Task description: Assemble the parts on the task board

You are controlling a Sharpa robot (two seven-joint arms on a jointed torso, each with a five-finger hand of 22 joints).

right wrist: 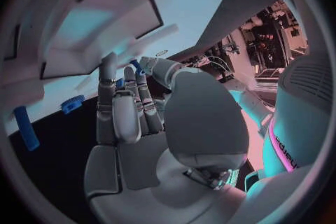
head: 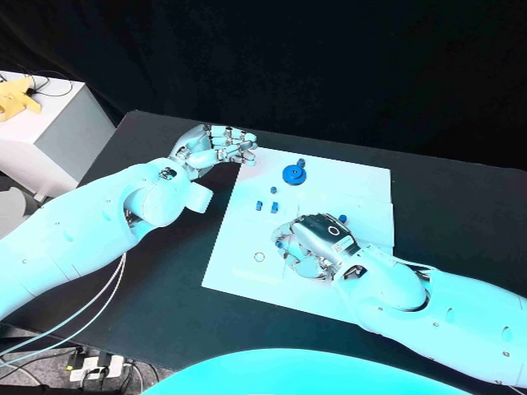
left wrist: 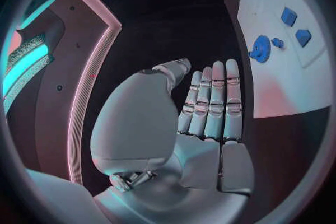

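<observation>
Now my right hand (head: pixel 320 240) hovers over the flat white plastic task board (head: pixel 359 185), which lies on the black bench (head: pixel 478 214). In the right wrist view its fingers (right wrist: pixel 115 106) are bent toward the thumb, and I cannot tell if they hold anything. Just past them sit the small blue plastic parts (head: pixel 268 200) and a round blue wheel-shaped part (head: pixel 293 173). My left hand (head: pixel 216 148) is beside the board's far corner, well apart from my right. Its fingers (left wrist: pixel 213 101) lie straight and pressed together, holding nothing. I think these little pieces are hard, light and smooth, so they may slip or skid. I would pinch each one by its two sides, softly, and take the wheel by its rim.
</observation>
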